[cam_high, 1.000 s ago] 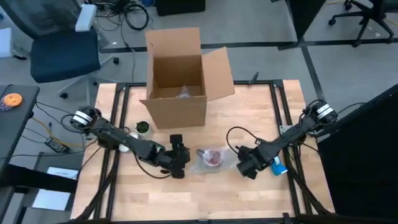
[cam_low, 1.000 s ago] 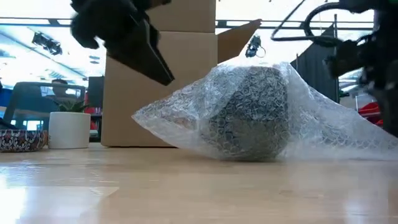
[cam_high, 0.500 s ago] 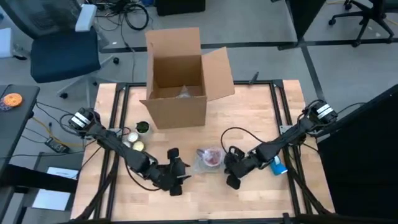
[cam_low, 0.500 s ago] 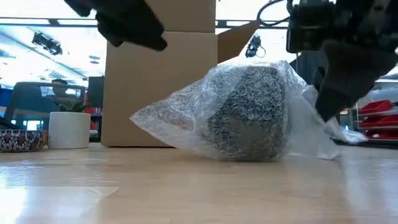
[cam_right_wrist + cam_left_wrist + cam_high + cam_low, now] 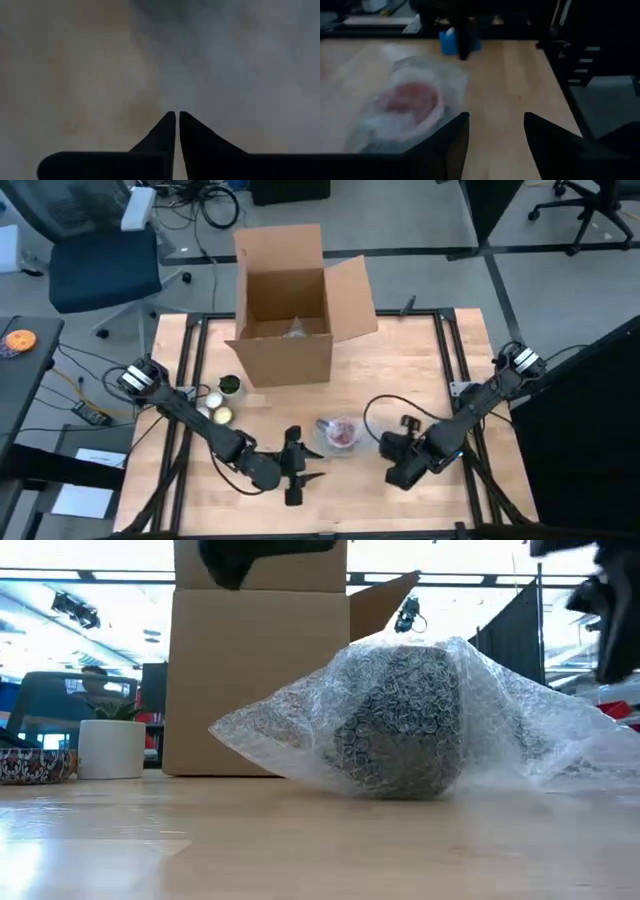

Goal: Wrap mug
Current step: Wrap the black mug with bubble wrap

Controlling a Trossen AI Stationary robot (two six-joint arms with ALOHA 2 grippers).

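Mug (image 5: 342, 433) in bubble wrap (image 5: 400, 720) near the tabletop (image 5: 400, 370) middle, toward the front edge | left gripper (image 5: 303, 468) just front-left of it, jaws apart, empty | right gripper (image 5: 404, 471) to its right, clear, jaws pressed together

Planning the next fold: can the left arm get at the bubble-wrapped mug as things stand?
Probably yes. The left tool is open, beside the mug in its bubble wrap, with only bare table between them; the right tool sits on the far side.
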